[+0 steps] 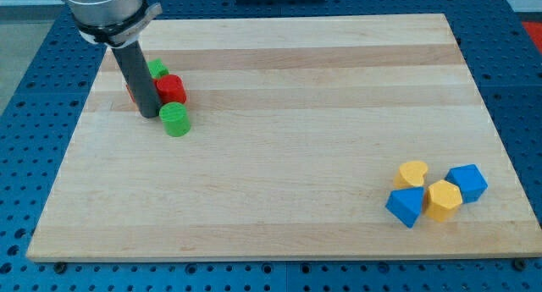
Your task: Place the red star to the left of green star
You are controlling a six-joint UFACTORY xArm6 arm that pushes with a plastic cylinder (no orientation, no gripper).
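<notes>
Blue block, lower (405,206): wedge-like form at the view's bottom right, nearest the board's front edge — touching the yellow hexagonal block.
Yellow hexagonal block (443,199): just right of the lower blue block, between the two blue pieces.
Blue block, right (467,183): cube-like, at the right end of this cluster, against the yellow hexagonal block.
Yellow heart block (413,173): behind the others in the cluster, touching or nearly touching the yellow hexagonal block.
Wooden board (288,140): pale planks on a blue perforated table (25,157).
Green cylinder block (175,119): at the view's left, just below the red piece, near my tip.
My tip (148,114): lower end of the dark rod, resting on the board just left of the green cylinder block and the red piece; no jaws or fingers on this rod, so no open or closed state applies.
Red cylinder (172,89): immediately right of the rod, shape only partly readable.
Green star (157,69): behind the red cylinder toward the view's top, partly hidden by the rod — the two appear to touch.
Red sliver (130,92): showing left of the rod; the rest is hidden behind it, so its shape cannot be told.
</notes>
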